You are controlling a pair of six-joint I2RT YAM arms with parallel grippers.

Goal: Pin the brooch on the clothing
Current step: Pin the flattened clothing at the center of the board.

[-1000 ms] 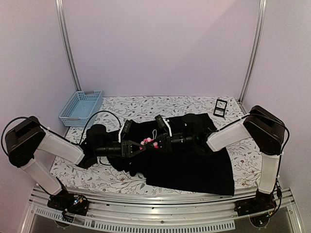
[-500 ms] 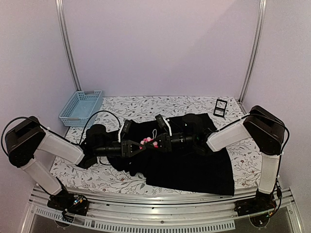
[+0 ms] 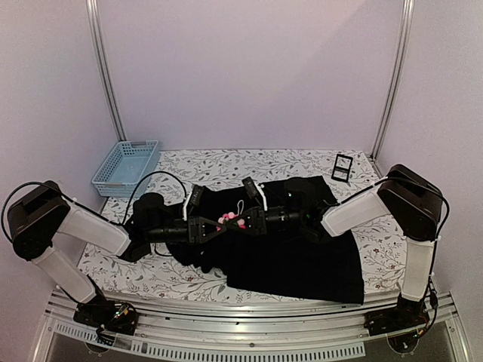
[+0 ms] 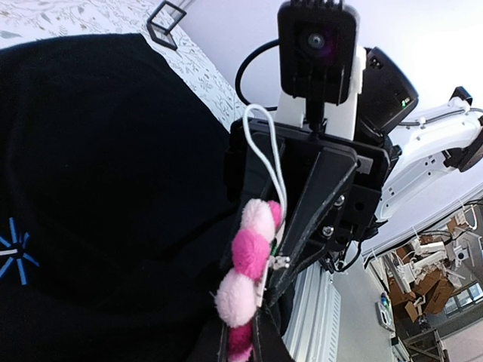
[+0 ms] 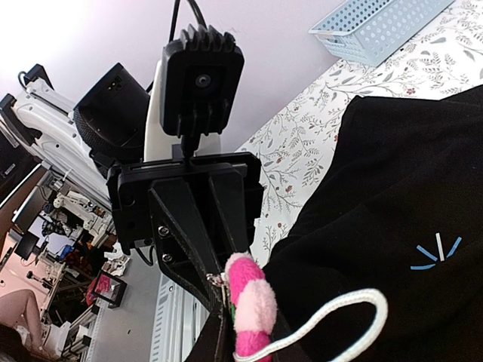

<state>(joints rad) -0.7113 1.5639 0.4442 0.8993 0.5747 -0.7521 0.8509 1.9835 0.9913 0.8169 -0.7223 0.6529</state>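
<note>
Pink and fluffy, the pom-pom brooch (image 3: 232, 220) hangs just above the chest of the black short-sleeved shirt (image 3: 302, 260), pinched between both claws, which meet tip to tip. The left claw (image 3: 223, 225) is closed on one end, and the right claw (image 3: 243, 222) is narrowed onto the other, by the metal clasp (image 4: 280, 262). The shirt lies rumpled on the floral counter (image 3: 226, 162), its light-blue star emblem (image 4: 13, 253) well off to one side of the brooch. A blue basket (image 3: 126, 167) sits at the far left corner.
</note>
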